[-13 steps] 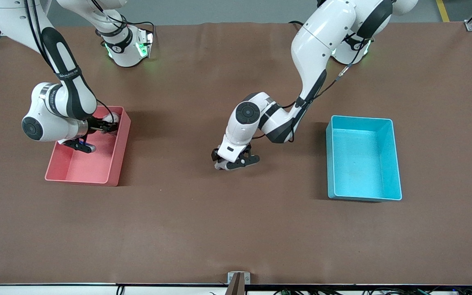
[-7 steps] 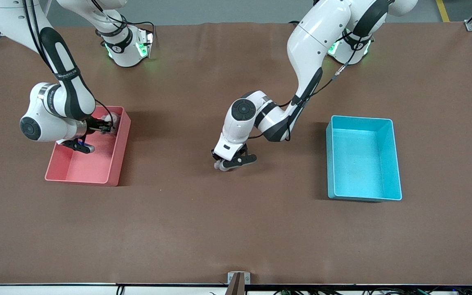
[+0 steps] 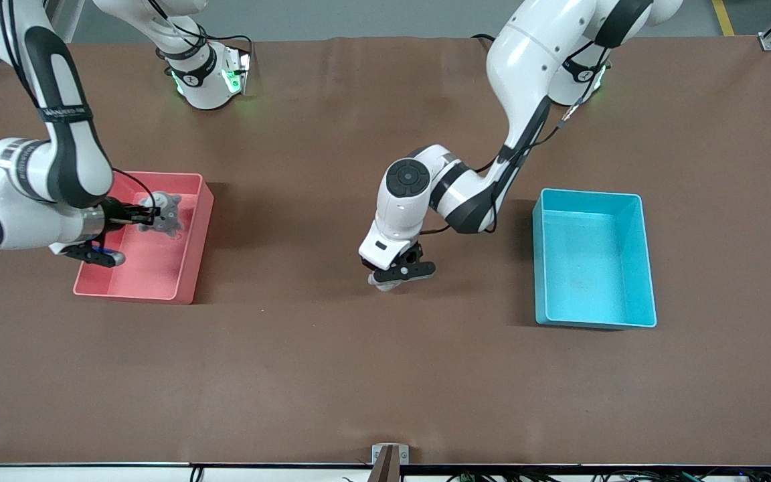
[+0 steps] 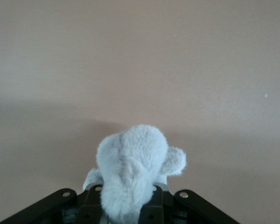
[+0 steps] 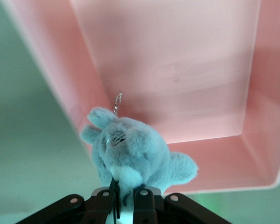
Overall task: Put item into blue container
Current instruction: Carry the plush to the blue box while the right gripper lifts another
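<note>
The blue container (image 3: 593, 201) stands empty toward the left arm's end of the table. My left gripper (image 3: 393, 276) hangs just over the bare table middle, shut on a pale grey plush toy (image 3: 383, 283); in the left wrist view that plush toy (image 4: 133, 163) bulges out between the black fingers (image 4: 91, 207). My right gripper (image 3: 139, 215) is over the pink bin (image 3: 188, 281), shut on a second grey plush toy (image 3: 166, 213). The right wrist view shows this plush toy (image 5: 130, 156), with a small metal chain, above the pink bin (image 5: 186, 70).
The brown table mat (image 3: 385, 375) carries the two bins only. Both arm bases (image 3: 208, 73) stand along the edge farthest from the front camera. A small bracket (image 3: 389, 455) sits at the nearest table edge.
My right arm has lifted its plush toy up out of the pink bin and swung outward. My left gripper has shifted a little toward the blue container with its plush toy.
</note>
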Robot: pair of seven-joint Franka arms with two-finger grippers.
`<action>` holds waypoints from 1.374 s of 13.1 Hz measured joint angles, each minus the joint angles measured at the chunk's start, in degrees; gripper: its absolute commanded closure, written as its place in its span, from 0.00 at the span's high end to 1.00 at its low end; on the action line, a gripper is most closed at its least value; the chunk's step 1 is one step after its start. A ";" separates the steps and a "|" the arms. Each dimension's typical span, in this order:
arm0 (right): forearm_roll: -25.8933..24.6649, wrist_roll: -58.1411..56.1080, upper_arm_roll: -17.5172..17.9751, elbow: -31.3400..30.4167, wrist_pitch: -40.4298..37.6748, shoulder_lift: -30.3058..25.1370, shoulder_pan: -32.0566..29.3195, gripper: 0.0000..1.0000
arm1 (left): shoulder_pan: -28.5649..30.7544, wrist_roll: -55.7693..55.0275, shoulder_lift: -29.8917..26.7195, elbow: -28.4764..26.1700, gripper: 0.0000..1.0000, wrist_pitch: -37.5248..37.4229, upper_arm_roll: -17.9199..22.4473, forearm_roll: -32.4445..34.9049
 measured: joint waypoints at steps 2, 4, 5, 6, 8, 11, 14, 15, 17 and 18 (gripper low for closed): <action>0.37 1.49 0.64 5.72 -3.39 -0.28 0.94 0.02 | 0.82 4.11 -5.58 -0.03 0.21 -9.94 -0.05 -0.41; 0.68 4.14 1.08 8.69 -3.42 -0.86 4.03 0.02 | 3.47 9.39 -11.30 -2.05 0.21 -15.96 -0.38 -2.46; 0.74 7.35 1.21 9.64 -3.00 -1.22 6.48 0.02 | 5.25 12.62 -14.20 -4.29 0.21 -17.30 -0.50 -2.98; 0.80 11.28 1.37 10.45 -1.90 -1.46 9.54 0.02 | 7.09 16.16 -17.11 -7.16 0.21 -17.93 -0.56 -3.24; 0.84 20.99 1.65 11.35 3.06 -1.51 17.06 0.02 | 11.21 24.61 -23.59 -14.77 0.21 -18.32 -0.62 -3.55; 0.82 33.72 1.87 11.27 9.15 -1.06 26.49 0.02 | 19.10 39.97 -32.01 -26.06 0.18 -18.33 -0.54 -3.63; 0.82 41.92 1.87 10.92 15.47 1.71 33.03 0.02 | 26.90 50.35 -34.87 -31.67 0.19 -17.89 -0.48 -3.63; 0.82 42.88 1.84 10.79 18.29 3.42 34.99 0.02 | 28.92 52.91 -34.73 -32.54 0.19 -17.30 -0.50 -3.63; 0.82 45.76 1.85 10.67 23.81 7.41 38.74 0.02 | 32.19 56.75 -33.89 -34.11 0.19 -15.47 -0.51 -3.50; 0.81 47.05 1.84 10.68 26.17 9.28 40.27 0.04 | 33.29 57.79 -33.15 -34.58 0.19 -14.72 -0.51 -2.96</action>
